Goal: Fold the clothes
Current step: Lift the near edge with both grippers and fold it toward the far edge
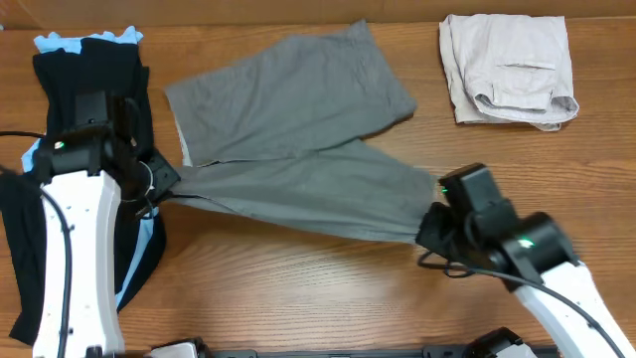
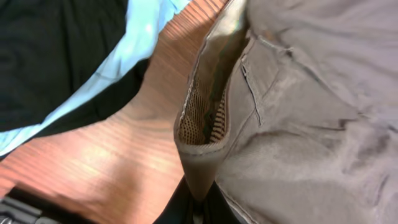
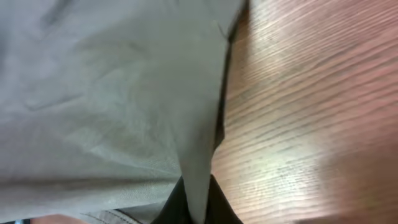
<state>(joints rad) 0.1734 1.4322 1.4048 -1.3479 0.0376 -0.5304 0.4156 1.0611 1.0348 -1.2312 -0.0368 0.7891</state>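
The left fingers (image 1: 167, 187) are clenched on the waistband end of the grey shorts (image 1: 298, 129). The left wrist view shows the band pinched between them, with a pocket gaping open just above and mesh lining inside. The right fingers (image 1: 429, 231) are likewise clenched, on the hem of the shorts' near leg, and the cloth runs up from between them in the right wrist view. That near leg is pulled into a long, fairly taut band between the two grips. A dark shadow under its near edge suggests it is raised well off the surface (image 1: 298, 288).

Beyond this band, the other leg of the shorts lies flat and spread out, angled away from it.

The step in hand looks like the first fold: bringing the near leg over onto the far one so the shorts are halved lengthwise. For that, both arms should carry their held edge away together, keeping the cloth taut so it does not sag or twist. They should lay it down with hems and waistband lined up before letting go.

To the right of the grey shorts and farther back, a pair of beige shorts (image 1: 509, 68) sits folded, well apart. To their left, black clothing (image 1: 89, 70) lies over light-blue cloth (image 1: 60, 42), partly under the left arm.

The surface is warm-toned wood grain; nothing of the room shows.
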